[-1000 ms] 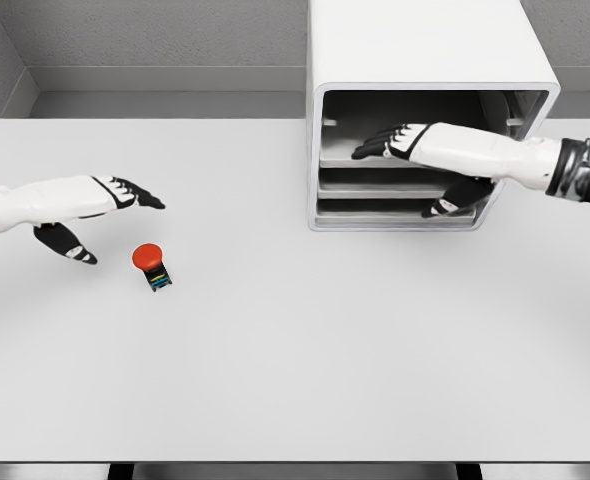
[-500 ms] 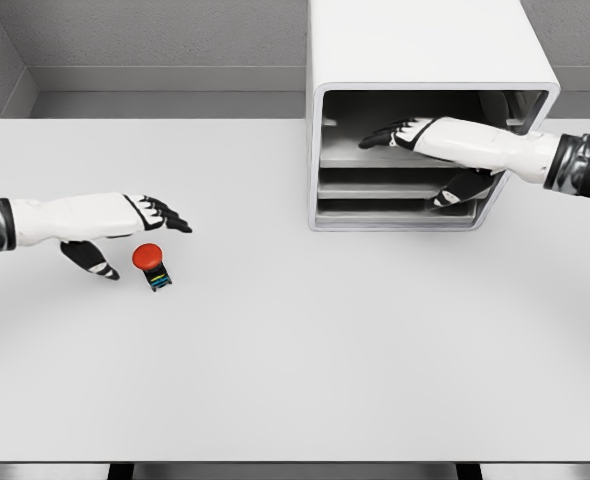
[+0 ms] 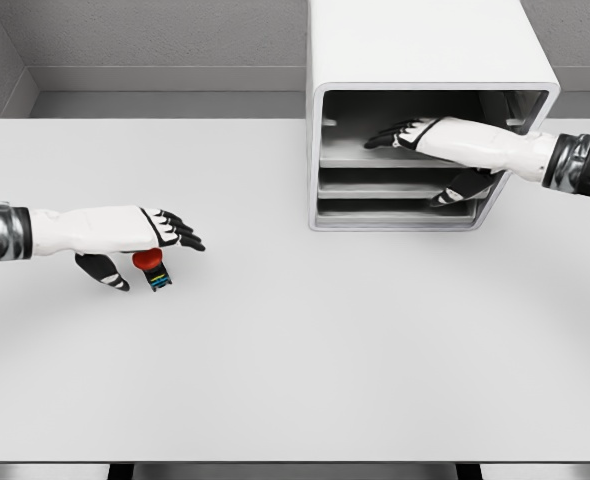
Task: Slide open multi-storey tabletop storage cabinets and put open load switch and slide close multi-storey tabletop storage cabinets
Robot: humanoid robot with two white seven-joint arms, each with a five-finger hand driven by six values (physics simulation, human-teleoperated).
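The load switch (image 3: pixel 154 268), a small part with a red round cap and a dark body, lies on the white table (image 3: pixel 295 340) at the left. My left hand (image 3: pixel 150 243) hovers right over it with fingers spread, thumb on its left side and the other fingers past it to the right. The white storage cabinet (image 3: pixel 415 50) stands at the back right, its front open onto grey shelves (image 3: pixel 375 190). Inside that opening my right hand (image 3: pixel 425 155) is open, fingers over the top shelf and thumb low by the bottom shelves.
A grey wall (image 3: pixel 155 40) runs behind the table. The table's front edge (image 3: pixel 295 462) lies near the bottom of the picture.
My left hand has moved right and down until it covers the top of the load switch. My right hand has shifted slightly right and deeper into the cabinet.
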